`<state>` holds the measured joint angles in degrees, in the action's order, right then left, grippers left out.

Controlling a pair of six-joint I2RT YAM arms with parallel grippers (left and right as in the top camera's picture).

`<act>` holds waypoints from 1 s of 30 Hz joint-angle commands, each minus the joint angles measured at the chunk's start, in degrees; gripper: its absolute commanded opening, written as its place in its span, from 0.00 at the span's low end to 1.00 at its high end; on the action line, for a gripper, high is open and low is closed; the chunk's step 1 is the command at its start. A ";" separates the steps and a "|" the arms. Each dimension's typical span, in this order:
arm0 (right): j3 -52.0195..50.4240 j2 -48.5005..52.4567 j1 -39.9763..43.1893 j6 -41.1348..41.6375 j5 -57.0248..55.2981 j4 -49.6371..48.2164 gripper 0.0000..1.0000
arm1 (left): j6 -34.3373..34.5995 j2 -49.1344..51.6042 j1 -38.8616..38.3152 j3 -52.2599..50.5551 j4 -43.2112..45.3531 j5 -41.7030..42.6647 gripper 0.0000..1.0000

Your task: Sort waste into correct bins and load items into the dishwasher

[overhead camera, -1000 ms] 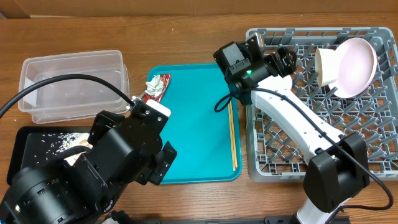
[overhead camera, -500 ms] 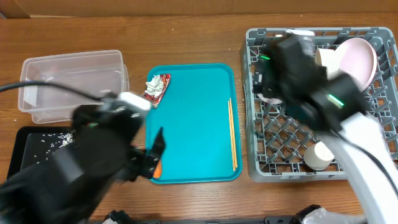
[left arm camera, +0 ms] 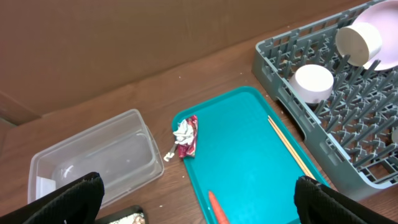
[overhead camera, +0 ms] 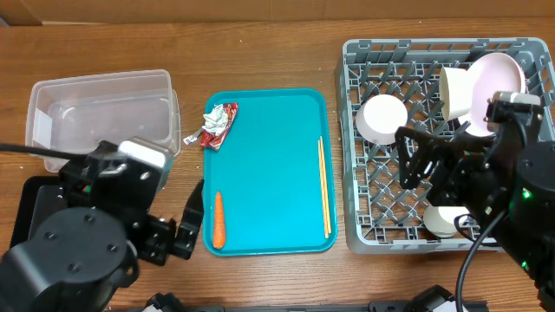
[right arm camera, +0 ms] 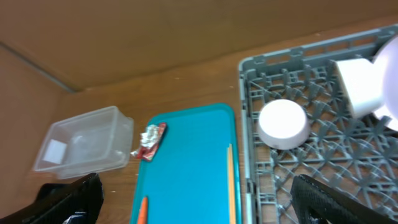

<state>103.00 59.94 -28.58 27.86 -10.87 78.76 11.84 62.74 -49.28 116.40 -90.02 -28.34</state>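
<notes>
Your left claw (overhead camera: pixel 178 234) and right claw (overhead camera: pixel 414 160) hang released, empty; round white dishes (overhead camera: pixel 382 119) sit in the grey plastic rack (overhead camera: pixel 364 236), yet thin wooden chopsticks (overhead camera: pixel 323 186), small orange carrot (overhead camera: pixel 218 218) and crumpled red-and-white wrapper (overhead camera: pixel 217 124) await sorting at the teal tray (overhead camera: pixel 269 156).

From overhead, my left arm (overhead camera: pixel 87 251) covers nearly all of the black tray (overhead camera: pixel 19 227). Only its left strip shows, so I cannot see what lies in it. In the left wrist view a corner of that tray sits at the lower edge, carrying pale specks too small to name. That edge also cuts off the carrot (left arm camera: pixel 216 210), and only the dark tips of the left fingers (left arm camera: pixel 68 199) show in the bottom corners. My right arm (overhead camera: pixel 494 186) hides the near right part of the rack (overhead camera: pixel 350 156), half of a pale round dish (overhead camera: pixel 438 221) and the near rim of the plate (overhead camera: pixel 503 74). The right wrist view is blurred, with the right fingers (right arm camera: pixel 68 199) and the carrot clipped at the bottom.
</notes>
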 commanded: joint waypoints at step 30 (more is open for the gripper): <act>-0.17 25.99 31.15 -0.26 -4.13 -8.61 0.04 | 5.14 2.27 0.17 -0.11 -2.56 2.78 0.66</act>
<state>102.74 82.30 -0.49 31.88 -19.44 71.77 16.47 65.01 -49.28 116.33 -92.60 -26.13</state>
